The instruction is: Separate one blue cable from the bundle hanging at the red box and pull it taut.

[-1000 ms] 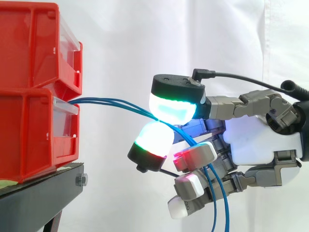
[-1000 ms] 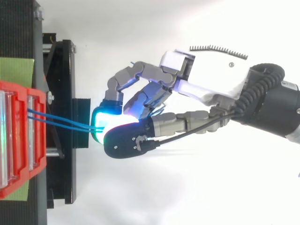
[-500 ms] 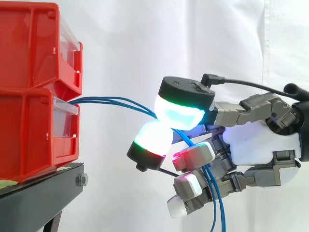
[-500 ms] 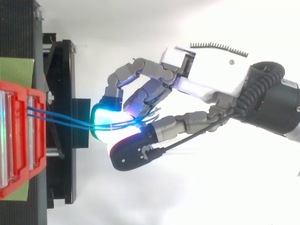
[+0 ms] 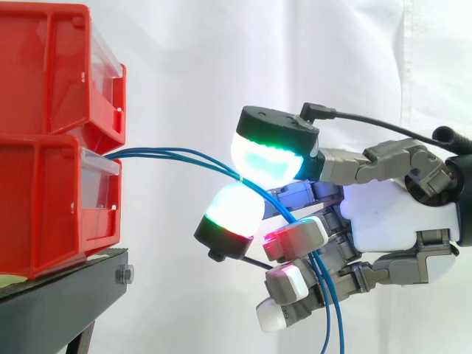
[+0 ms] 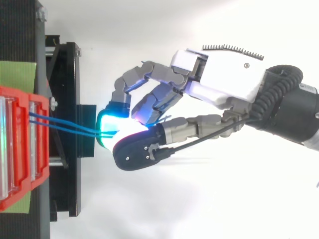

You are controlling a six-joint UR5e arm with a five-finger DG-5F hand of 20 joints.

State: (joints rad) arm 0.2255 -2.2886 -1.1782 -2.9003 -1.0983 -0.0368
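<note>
1. Lower red box (image 5: 51,206): the landmark for all entries. It sits on the black stand (image 5: 59,302), with its clear front lip facing the arm.
2. Upper red box (image 5: 51,66): stacked directly on the lower red box, same facing.
3. Blue cables (image 5: 169,155): thin strands that leave the front lip of the lower red box close together. They run level away from it, then dip slightly towards the robot hand. Beyond the pinch they curve downward behind the curled lower fingers and drop out of the side view's bottom edge. In the top view they show as two near-parallel lines (image 6: 65,127) from the box front to the pads.
4. Robot hand (image 5: 391,214): held in the air apart from the lower red box front, at about the height of its lip. It is clamped on the blue cables: two glowing pads (image 5: 269,151), one above the other, meet with the strands between them. Whether one strand or several are caught cannot be told. The remaining fingers are curled below.
5. White curtain (image 5: 221,59): backdrop behind the lower red box and the robot hand.
</note>
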